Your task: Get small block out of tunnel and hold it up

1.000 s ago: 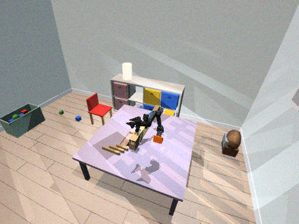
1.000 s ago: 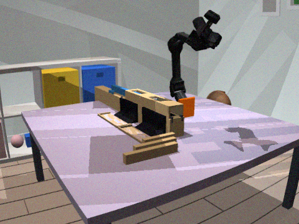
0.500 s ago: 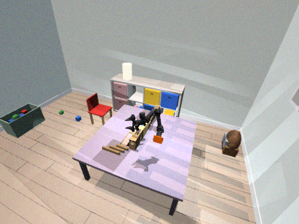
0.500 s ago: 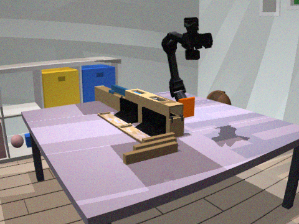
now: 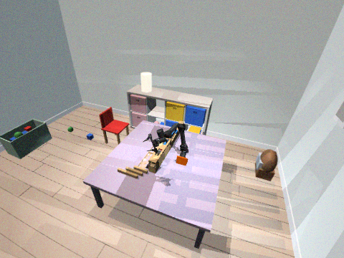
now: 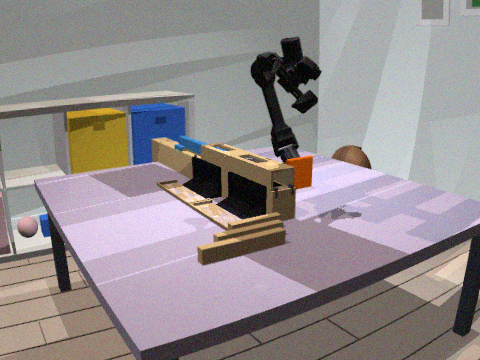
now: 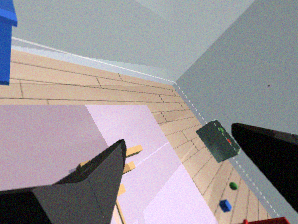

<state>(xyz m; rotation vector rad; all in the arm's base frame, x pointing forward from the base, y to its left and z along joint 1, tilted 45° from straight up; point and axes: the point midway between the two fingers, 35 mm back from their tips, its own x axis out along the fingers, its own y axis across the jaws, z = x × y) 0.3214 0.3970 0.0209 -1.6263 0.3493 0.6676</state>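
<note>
Looking from the top view: got a long tan wooden tunnel cage (image 5: 154,165) (image 6: 282,204) lying across the lavender table (image 5: 186,201) (image 6: 175,310) (image 7: 50,135), running from about 1 o'clock down to 7. Can't pick out the small block anywhere, so can't confirm exactly where inside that tunnel. Can spot bright blue parts (image 5: 165,142) (image 6: 192,144) toward the 1 o'clock end, though, poking up above the wood in the exterior view.

Now for the black gripper (image 5: 147,145) (image 6: 309,86) (image 7: 178,135): spread wide open, gripping nothing. Hanging well above the table, off the black jointed arm (image 5: 183,137) (image 6: 272,105), with bare space between both fingertips in the wrist view.

Back in the top view, see an upright orange panel (image 5: 182,160) (image 6: 302,172) by the arm's foot, around 4 o'clock from the tunnel's middle. Also see three loose tan wooden rods (image 5: 127,173) (image 6: 242,246) (image 7: 134,151) out at 8 o'clock from the tunnel's near end, roughly side by side. Worth noting a flat, light wooden frame (image 5: 146,160) (image 6: 202,201) too, lying along the tunnel's 9 o'clock side.
</note>
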